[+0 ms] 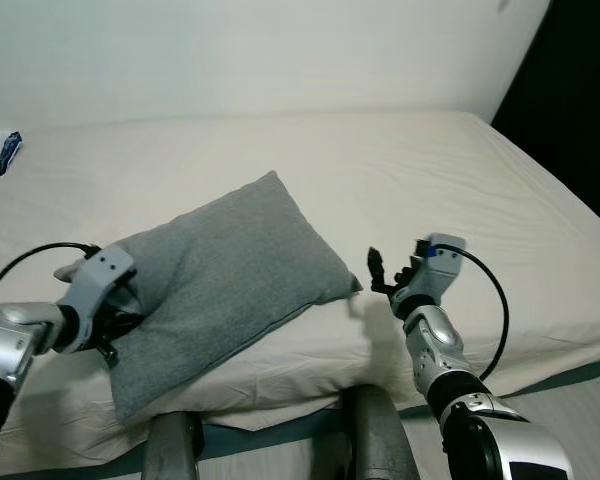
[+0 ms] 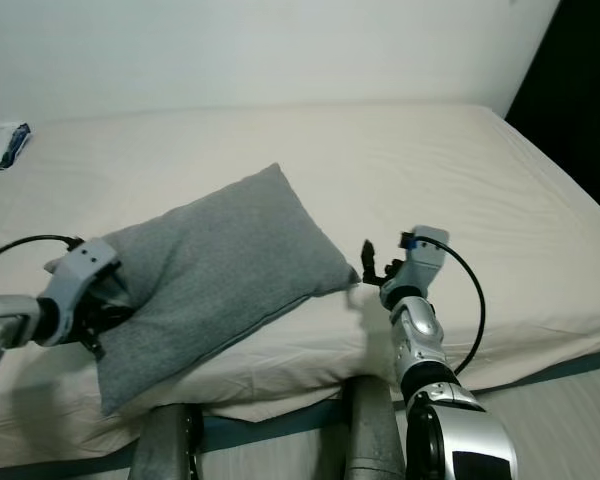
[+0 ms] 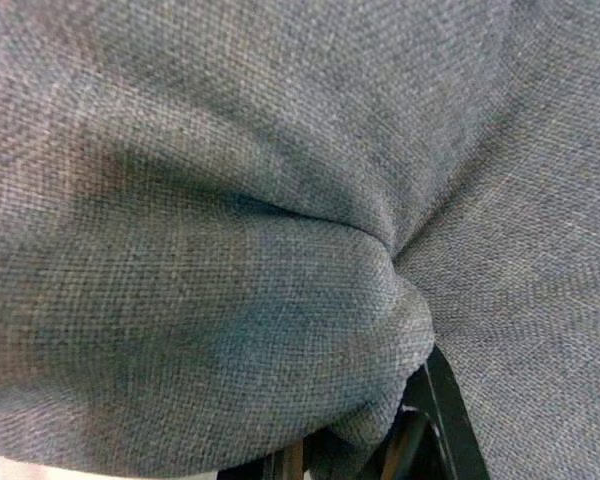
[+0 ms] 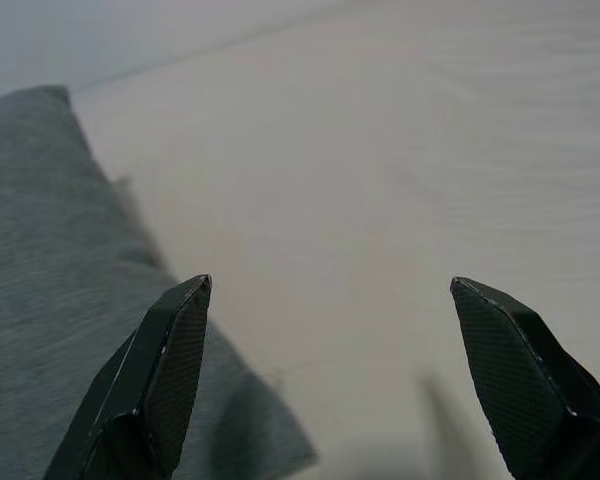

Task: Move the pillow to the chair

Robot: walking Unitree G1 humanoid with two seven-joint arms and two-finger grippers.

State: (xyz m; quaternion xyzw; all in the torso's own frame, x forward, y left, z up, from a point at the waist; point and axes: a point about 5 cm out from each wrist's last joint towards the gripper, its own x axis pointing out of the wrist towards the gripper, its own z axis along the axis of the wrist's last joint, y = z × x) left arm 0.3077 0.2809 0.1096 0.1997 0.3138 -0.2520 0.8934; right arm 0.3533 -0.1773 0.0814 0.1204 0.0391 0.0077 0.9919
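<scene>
Gray fabric bunches in the left gripper (image 1: pixel 120 310), clamped on the pillow (image 1: pixel 220 275) lying on the bed (image 1: pixel 450 170); right gripper (image 4: pixel 330 380), spread wide beside the pillow's far corner, seems poised to share the lift.

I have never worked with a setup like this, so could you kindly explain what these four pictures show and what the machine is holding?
This is a humanoid robot with two silver arms, each ending in two long black fingers. The two wide pictures come from a stereo camera on its head, looking down at a bed with a cream sheet. A grey pillow lies on it, and a small blue and white packet sits near the far left edge. The other two pictures come from cameras on the wrists. The left gripper is pressed into the pillow's left end, and its wrist picture shows bunched grey fabric pinched between its fingers. The right gripper hovers open beside the pillow's right corner, touching nothing.
</scene>
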